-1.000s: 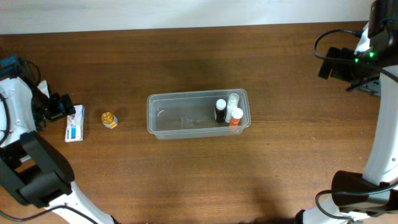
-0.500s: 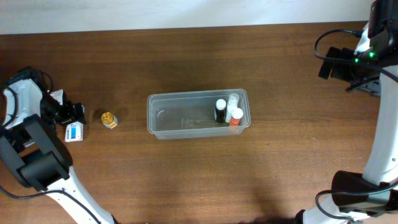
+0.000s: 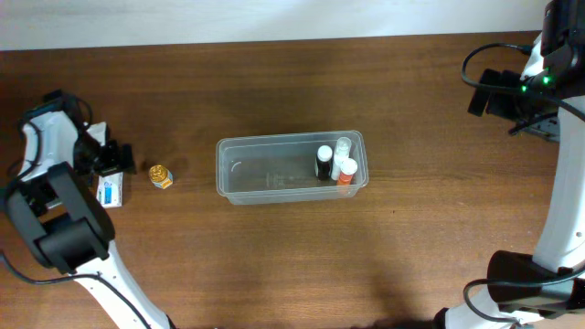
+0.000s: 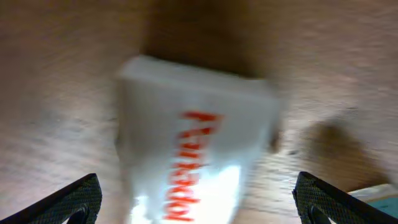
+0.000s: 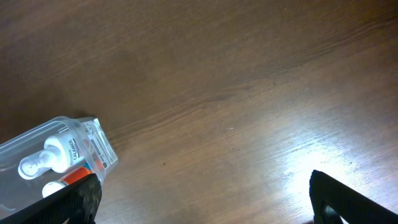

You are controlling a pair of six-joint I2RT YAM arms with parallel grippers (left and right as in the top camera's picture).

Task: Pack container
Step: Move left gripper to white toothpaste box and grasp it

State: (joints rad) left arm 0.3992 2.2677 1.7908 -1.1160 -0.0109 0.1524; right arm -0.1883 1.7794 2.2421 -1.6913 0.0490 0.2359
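Logging the overhead view first: the container (image 3: 291, 169) sits upright near the middle of the surface (image 3: 274, 265), long axis running left to right. Three bottles stand grouped at its right end:
- a black bottle (image 3: 324, 163)
- a clear bottle with a white top (image 3: 343, 147)
- an orange bottle (image 3: 347, 172) with a white cap

They are packed close against each other.

Left of the container and apart from it is a small gold-lidded jar (image 3: 161, 175). Further left, a white box (image 3: 110, 192) lies flat. The left jaws hang over the far end of this box. From overhead I cannot tell whether they touch it.

Left wrist view, heavily blurred: the white box, red lettering on its face, fills the centre. Only the fingertips (image 4: 78, 199) show, one at each lower corner. The left jaws are spread wide, the box lying between them, each tip apart from the box's sides.

The right arm (image 3: 562, 201) stands along the right edge of the surface, well apart from the container.

Right wrist view: the right jaws are spread wide, with bare wood between the two tips. The right-end corner of the container shows at lower left, with the white-topped bottle and the orange bottle visible inside.
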